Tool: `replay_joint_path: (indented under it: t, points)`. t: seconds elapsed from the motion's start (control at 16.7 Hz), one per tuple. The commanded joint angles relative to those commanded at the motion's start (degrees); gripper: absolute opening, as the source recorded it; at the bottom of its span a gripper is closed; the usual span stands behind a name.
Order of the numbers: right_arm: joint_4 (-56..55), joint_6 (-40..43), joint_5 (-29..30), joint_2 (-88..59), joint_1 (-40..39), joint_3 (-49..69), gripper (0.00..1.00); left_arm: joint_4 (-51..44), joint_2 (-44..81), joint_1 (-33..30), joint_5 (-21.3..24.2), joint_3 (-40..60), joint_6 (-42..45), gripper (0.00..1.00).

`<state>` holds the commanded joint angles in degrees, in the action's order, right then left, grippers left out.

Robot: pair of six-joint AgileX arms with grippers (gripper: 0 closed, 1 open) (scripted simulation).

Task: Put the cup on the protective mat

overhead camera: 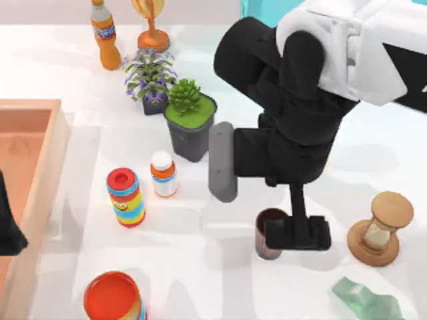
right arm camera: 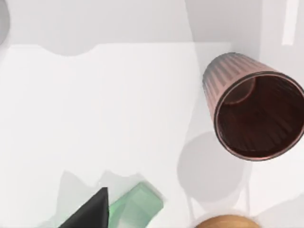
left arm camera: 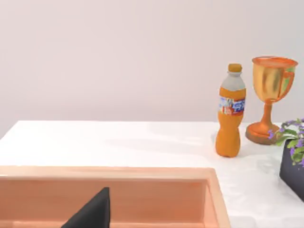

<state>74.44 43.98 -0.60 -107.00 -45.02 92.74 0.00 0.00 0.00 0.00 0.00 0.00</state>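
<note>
Nearest the table's front edge stand an orange-lidded canister (overhead camera: 113, 297) at left and a pale green angular object (overhead camera: 363, 298) at right. Just behind, the cup (overhead camera: 268, 241) stands upright on the white table (overhead camera: 200, 267), right of centre, with the hourglass (overhead camera: 380, 229) close on its right. The right gripper (overhead camera: 298, 233) hangs directly over the cup's right rim, its dark body covering part of the mouth; whether its fingers are parted or closed cannot be told, and contact with the cup is not evident. In the right wrist view the cup (right arm camera: 254, 111) shows its ribbed wall and dark interior, free of any finger.

Farther back stand a striped canister with red cap (overhead camera: 125, 197) and a small white-capped bottle (overhead camera: 163, 174); beyond these, two potted plants, an orange bottle (overhead camera: 105, 33) and a trophy (overhead camera: 151, 23). A wooden tray (overhead camera: 40, 193) lies at left, the left arm parked over it.

The step appears to be the approach to grasp. A clean grip likely calls for fingers straddling one wall, descending vertically, clear of the hourglass.
</note>
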Motion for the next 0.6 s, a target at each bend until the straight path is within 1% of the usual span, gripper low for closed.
replay_joint_path:
  t: [0.36, 0.6]
  points:
    - [1.0, 0.1, 0.6, -1.0, 0.0, 0.8, 1.0, 0.0, 0.0, 0.0, 0.0, 0.0, 0.0, 1.0]
    - [-1.3, 0.1, 0.6, -1.5, 0.1, -1.4, 1.0, 0.0, 0.0, 0.0, 0.0, 0.0, 0.0, 1.0]
